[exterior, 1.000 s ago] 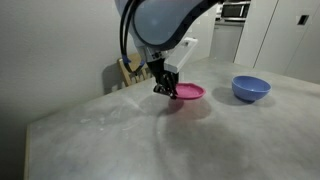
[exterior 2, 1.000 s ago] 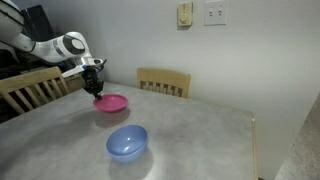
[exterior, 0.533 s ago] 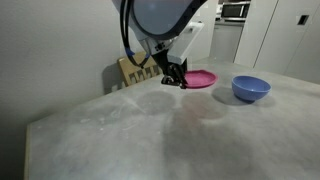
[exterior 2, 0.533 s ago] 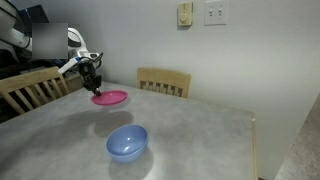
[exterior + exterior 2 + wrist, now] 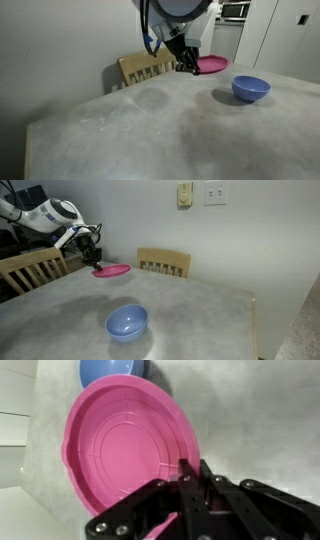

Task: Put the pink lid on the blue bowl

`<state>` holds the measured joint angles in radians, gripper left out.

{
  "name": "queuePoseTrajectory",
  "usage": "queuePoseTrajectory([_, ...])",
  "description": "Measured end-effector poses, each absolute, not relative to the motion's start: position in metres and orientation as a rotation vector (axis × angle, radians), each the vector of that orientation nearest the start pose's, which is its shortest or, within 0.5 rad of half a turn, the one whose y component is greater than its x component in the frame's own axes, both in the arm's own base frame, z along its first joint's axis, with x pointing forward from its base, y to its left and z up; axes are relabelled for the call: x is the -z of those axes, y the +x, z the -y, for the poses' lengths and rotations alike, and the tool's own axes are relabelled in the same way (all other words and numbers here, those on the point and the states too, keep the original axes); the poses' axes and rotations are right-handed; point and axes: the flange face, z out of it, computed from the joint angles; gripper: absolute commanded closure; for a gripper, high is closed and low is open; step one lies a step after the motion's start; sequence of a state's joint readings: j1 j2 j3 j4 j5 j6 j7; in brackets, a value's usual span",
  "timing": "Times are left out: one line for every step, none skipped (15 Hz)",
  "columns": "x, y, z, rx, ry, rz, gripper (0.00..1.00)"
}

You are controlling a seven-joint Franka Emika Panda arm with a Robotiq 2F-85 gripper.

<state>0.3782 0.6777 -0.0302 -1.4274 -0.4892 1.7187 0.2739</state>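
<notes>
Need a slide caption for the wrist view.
Gripper grips the pink lid by its rim; blue bowl visible beyond the lid's far edge.

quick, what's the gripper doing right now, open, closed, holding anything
Gripper: closed, holding the flat round magenta-pink plastic lid by its rim.

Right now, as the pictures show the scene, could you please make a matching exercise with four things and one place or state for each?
Things:
1. lid
2. bowl
3. gripper
4. chair

Places or states:
a. stands empty on the table
b. shut on the pink edge
c. wooden, at the far side of the table
d. held in the air above the table

Pairs: 1-d, 2-a, 3-b, 4-c.
</notes>
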Motion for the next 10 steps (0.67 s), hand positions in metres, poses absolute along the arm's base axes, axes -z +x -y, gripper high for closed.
queuePoseTrajectory([-0.286, 0.650, -0.188, 0.284, 2.529, -0.333, 0.97])
queuePoseTrajectory([-0.292, 0.645, -0.181, 0.285, 2.531, -0.354, 0.97])
queuePoseTrajectory([-0.297, 0.639, -0.174, 0.280, 2.538, -0.374, 0.97])
queuePoseTrajectory([-0.301, 0.634, -0.166, 0.274, 2.549, -0.395, 0.97])
queuePoseTrajectory([-0.305, 0.628, -0.159, 0.263, 2.562, -0.414, 0.97])
queuePoseTrajectory([-0.308, 0.623, -0.149, 0.249, 2.576, -0.431, 0.97])
queuePoseTrajectory([-0.310, 0.617, -0.139, 0.235, 2.590, -0.445, 0.97])
queuePoseTrajectory([-0.311, 0.612, -0.126, 0.226, 2.603, -0.453, 0.97])
queuePoseTrajectory([-0.310, 0.606, -0.114, 0.222, 2.614, -0.458, 0.97])
queuePoseTrajectory([-0.310, 0.600, -0.101, 0.224, 2.623, -0.457, 0.97])
